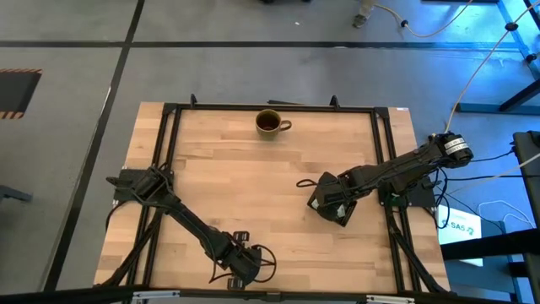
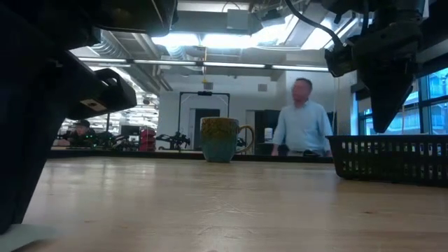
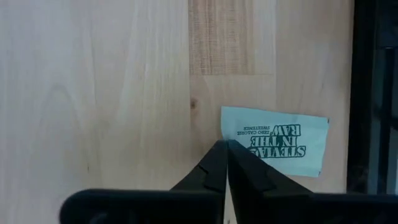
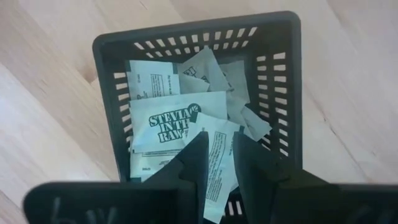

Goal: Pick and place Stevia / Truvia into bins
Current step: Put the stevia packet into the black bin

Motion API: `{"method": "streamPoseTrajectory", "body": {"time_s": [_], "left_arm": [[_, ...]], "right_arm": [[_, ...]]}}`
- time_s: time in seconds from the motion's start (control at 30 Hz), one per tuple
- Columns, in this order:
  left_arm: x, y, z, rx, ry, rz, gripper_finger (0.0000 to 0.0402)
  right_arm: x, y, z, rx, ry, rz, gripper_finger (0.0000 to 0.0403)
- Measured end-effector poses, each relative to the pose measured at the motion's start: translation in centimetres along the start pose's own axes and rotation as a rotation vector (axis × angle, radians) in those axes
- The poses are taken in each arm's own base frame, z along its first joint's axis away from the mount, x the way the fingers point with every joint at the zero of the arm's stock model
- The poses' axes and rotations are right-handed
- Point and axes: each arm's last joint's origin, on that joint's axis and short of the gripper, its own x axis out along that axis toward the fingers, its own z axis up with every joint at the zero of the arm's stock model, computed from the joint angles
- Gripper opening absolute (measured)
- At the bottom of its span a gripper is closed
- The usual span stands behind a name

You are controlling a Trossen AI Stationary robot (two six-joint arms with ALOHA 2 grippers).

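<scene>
A pale green Stevia sachet [image 3: 277, 138] lies flat on the wood near the table's near edge. My left gripper [image 3: 225, 144] [image 1: 240, 266] is shut, and its tips point down at one corner of that sachet. The black bin [image 4: 186, 34] [image 2: 392, 157], with slotted walls, stands on the table's right half and holds several sachets [image 4: 171, 121] lying loose on one another. My right gripper [image 4: 221, 138] [image 2: 383, 126] hovers above the bin, pointing down. It is open by a narrow gap, and nothing hangs from it. My left gripper's shut fingertips stand from above at the sachet's corner [image 3: 231, 138]. I cannot tell whether they touch it. The sachet lies flat on the table.
A brown mug [image 1: 270, 123] [image 2: 220, 140] stands near the middle of the far edge. A black frame [image 1: 169, 152] runs along the table's sides. Bare wood lies between the two arms. A person [image 2: 304, 119] stands in the room beyond the table.
</scene>
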Motion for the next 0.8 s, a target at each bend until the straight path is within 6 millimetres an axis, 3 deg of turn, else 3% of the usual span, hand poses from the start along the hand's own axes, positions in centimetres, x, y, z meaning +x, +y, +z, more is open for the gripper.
{"method": "streamPoseTrajectory", "body": {"time_s": [0.23,0.57,0.8], "left_arm": [[-0.1,0.0,0.0,-0.003,-0.007,-0.002,0.0002],[-2.9,0.3,0.8,-0.014,-0.077,-0.018,0.0002],[-2.7,0.3,1.0,-0.015,-0.091,-0.022,0.0003]], "right_arm": [[0.0,0.0,0.0,0.002,-0.001,0.000,0.0078],[0.0,0.1,0.0,0.004,-0.006,0.006,0.0078],[0.0,0.1,0.0,0.003,-0.006,0.007,0.0078]]}}
